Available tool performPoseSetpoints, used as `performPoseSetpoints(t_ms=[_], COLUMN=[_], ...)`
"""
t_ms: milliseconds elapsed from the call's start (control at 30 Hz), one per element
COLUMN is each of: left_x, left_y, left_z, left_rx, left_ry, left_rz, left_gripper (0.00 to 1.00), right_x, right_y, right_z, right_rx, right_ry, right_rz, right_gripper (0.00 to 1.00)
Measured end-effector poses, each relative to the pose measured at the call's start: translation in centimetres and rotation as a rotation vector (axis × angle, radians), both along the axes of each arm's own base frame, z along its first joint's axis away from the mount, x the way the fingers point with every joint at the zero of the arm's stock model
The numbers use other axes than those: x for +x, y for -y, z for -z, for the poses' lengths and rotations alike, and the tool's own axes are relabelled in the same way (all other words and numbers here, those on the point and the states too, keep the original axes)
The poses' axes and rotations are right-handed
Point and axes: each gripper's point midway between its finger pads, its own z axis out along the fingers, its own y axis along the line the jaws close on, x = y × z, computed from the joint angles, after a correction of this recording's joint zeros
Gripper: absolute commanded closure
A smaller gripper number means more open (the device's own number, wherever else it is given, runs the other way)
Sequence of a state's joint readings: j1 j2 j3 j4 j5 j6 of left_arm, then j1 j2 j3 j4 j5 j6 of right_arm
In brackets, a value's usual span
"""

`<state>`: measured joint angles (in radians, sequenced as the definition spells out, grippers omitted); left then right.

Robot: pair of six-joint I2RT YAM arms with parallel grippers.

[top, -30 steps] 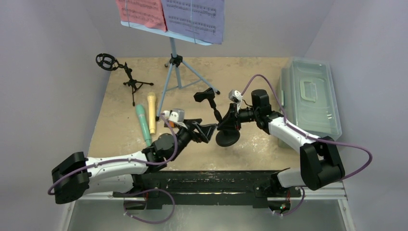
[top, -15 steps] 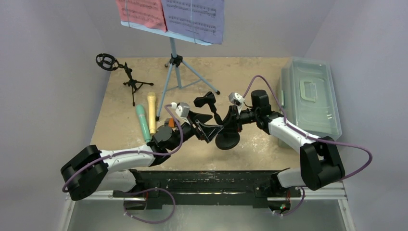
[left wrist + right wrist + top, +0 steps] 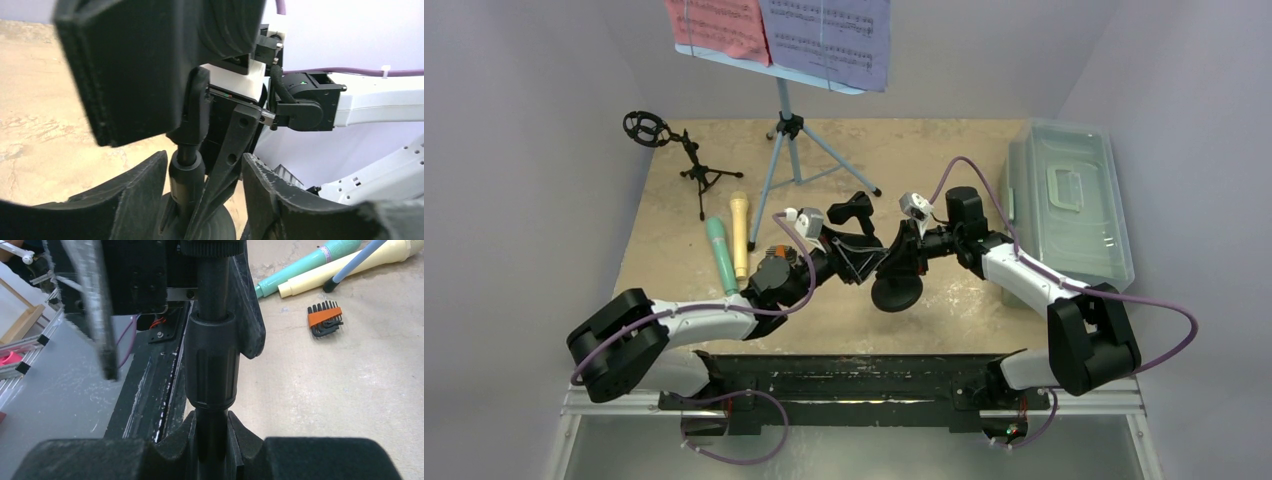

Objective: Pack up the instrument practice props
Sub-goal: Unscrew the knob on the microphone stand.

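Packing is judged barely begun: black microphone stand [image 3: 896, 292], mid-table, is clamped by right gripper [image 3: 896, 256]; left gripper [image 3: 858, 262] is set part-open astride its pole. Tub [image 3: 1064, 200] is seen lidded; microphones [image 3: 721, 258] are left out.

Microphones [image 3: 721, 258] lie left of tub [image 3: 1069, 200]

Black mic stand [image 3: 896, 292] mid-table, mint-green microphone [image 3: 721, 262] flat

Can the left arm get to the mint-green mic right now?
Probably not yet: the left gripper sits around the stem of the black mic stand, which the right gripper holds. The mint-green mic lies uncovered beside its forearm.
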<state>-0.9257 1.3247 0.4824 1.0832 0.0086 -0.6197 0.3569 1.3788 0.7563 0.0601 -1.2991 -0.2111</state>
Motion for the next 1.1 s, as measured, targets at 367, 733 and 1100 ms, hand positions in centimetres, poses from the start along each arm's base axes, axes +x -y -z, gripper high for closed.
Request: performPoseSetpoints(t_ms=[367,733,1100], left_x=[1.9,5.0,1.8], left_y=[-0.2,1.2,-0.8], left_z=[1.3,3.0,3.7], left_rx=[0.026,0.227,0.273], left_ry=[-0.096,-0.452,-0.368], left_rz=[-0.112,-0.704,-0.562], left_gripper=[1.0,1.0,0.09], right_x=[1.1,4.1,4.2], right_y=[0.0,1.2,1.2], right_z=[0.5,1.8,1.7], right_rx=[-0.036,-0.12,-0.101], right_ry=[-0.006,-0.046,-0.078], right_rz=[0.069,0.338,0.362], right_gripper=[1.0,1.0,1.0])
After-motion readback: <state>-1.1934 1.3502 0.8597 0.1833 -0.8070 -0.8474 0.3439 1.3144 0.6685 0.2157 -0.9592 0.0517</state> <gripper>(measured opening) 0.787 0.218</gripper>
